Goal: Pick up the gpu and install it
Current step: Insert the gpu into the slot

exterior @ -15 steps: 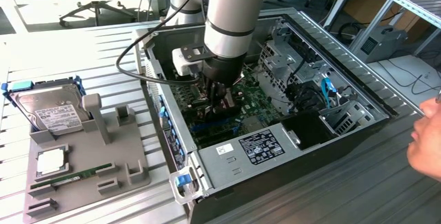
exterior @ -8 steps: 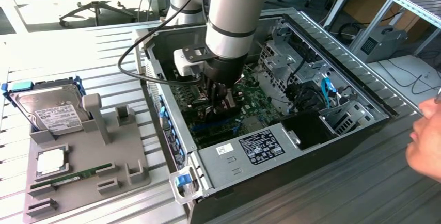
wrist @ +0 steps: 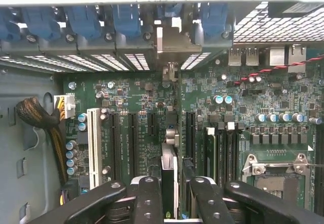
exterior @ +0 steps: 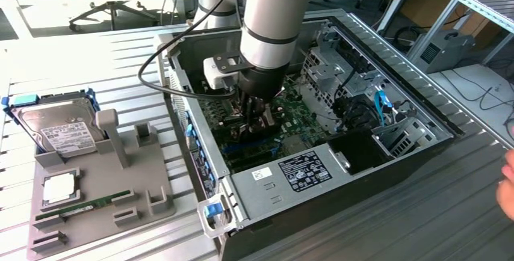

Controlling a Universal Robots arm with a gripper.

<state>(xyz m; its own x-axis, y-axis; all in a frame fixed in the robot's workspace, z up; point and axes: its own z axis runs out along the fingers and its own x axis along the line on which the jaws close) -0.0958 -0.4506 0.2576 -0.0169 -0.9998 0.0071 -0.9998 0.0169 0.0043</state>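
Seen edge-on in the wrist view, the gpu (wrist: pixel 169 158) is a thin dark card standing upright over the green motherboard (wrist: pixel 136 97). It runs from between my fingers toward the case's rear slot openings, and its silver end bracket (wrist: pixel 173 41) sits among them. My gripper (wrist: pixel 170 186) is shut on the card, one black finger (wrist: pixel 147 196) on each side. In the exterior view the gripper (exterior: pixel 259 122) reaches straight down into the open computer case (exterior: pixel 321 171), low over the board, and hides most of the card. I cannot tell whether the card's edge is seated in a slot.
A grey holder (exterior: pixel 105 183) at the exterior view's left carries a silver hard drive (exterior: pixel 60 132) and a green RAM stick (exterior: pixel 84 204). A person's hand (exterior: pixel 507 183) shows at the right edge. A white slot (wrist: pixel 93 140), a cable bundle (wrist: pixel 40 118) and the CPU socket (wrist: pixel 273 176) flank the card.
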